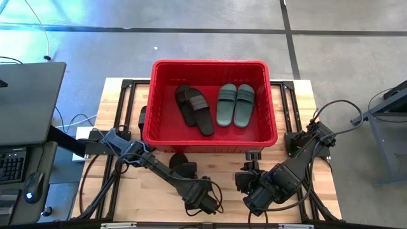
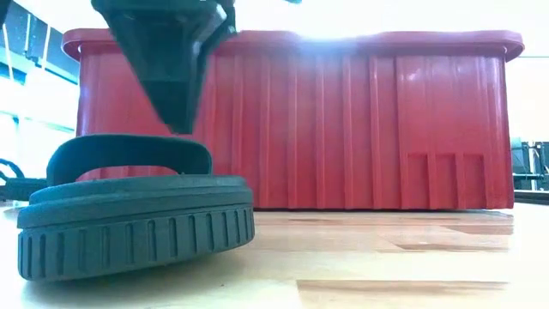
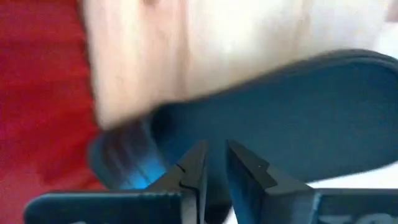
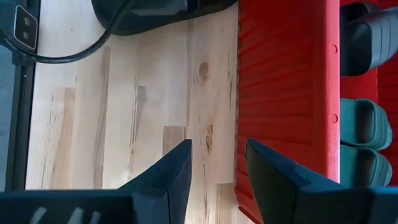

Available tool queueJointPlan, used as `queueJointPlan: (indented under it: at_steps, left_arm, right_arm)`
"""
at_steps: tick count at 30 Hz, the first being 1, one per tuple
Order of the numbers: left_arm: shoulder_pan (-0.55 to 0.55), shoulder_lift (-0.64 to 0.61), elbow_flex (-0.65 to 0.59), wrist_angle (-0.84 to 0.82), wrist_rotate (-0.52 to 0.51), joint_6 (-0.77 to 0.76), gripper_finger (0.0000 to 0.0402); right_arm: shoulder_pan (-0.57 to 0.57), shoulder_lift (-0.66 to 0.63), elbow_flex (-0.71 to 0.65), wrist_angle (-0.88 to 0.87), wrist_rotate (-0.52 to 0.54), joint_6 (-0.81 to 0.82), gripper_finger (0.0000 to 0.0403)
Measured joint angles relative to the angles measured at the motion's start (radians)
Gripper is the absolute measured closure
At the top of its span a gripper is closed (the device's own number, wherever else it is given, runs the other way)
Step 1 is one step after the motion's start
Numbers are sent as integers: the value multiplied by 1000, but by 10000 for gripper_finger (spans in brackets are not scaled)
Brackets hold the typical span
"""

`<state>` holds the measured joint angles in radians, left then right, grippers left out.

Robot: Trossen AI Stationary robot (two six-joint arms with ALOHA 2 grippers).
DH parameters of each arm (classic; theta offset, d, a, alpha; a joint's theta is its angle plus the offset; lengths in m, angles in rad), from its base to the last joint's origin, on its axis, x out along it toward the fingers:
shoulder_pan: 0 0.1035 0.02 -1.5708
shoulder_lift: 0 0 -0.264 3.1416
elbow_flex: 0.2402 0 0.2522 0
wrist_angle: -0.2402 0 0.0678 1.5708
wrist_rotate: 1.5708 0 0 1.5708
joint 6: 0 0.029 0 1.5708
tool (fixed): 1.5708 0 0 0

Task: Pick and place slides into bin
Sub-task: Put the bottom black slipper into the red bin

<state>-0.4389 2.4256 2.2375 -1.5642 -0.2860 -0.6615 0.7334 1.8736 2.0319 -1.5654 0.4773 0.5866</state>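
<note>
A black slide [image 1: 180,163] lies sole down on the wooden table just in front of the red bin [image 1: 210,62]; it also shows in the low view [image 2: 129,223] and the left wrist view [image 3: 311,118]. My left gripper [image 2: 177,127] points down right above its strap [image 2: 129,148], fingers a narrow gap apart [image 3: 214,155]. My right gripper [image 4: 217,158] is open and empty, high beside the bin's near wall [image 4: 280,74], to the right of the slide. In the bin lie two black slides [image 1: 194,108] and two green slides [image 1: 235,105]. My left gripper comes at the black slide's strap from above, fingers pointing down. I cannot tell whether the fingertips [image 3: 199,158] touch the strap.
The bin's tall ribbed near wall [image 2: 386,120] stands right behind the slide. Bare wooden table [image 4: 124,124] lies between the two grippers. A dark desk with a keyboard [image 1: 19,127] stands left of the table. Cables trail by the arms' bases.
</note>
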Motion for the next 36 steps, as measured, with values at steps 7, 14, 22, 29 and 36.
queueJointPlan:
  at_steps: [7,14,22,29,36]
  left_arm:
    - [10,0,0,-7,42,17,333]
    - [-3,0,0,-7,136,11,298]
    - [-1,0,0,-7,157,48,251]
    - [0,0,0,-7,66,107,248]
    - [1,0,0,-7,-121,168,248]
  right_arm:
    - [0,0,0,28,0,0,263]
    - [0,0,0,37,13,0,263]
    - [0,0,0,37,18,0,263]
    - [0,0,0,37,38,0,263]
    - [0,0,0,55,38,13,263]
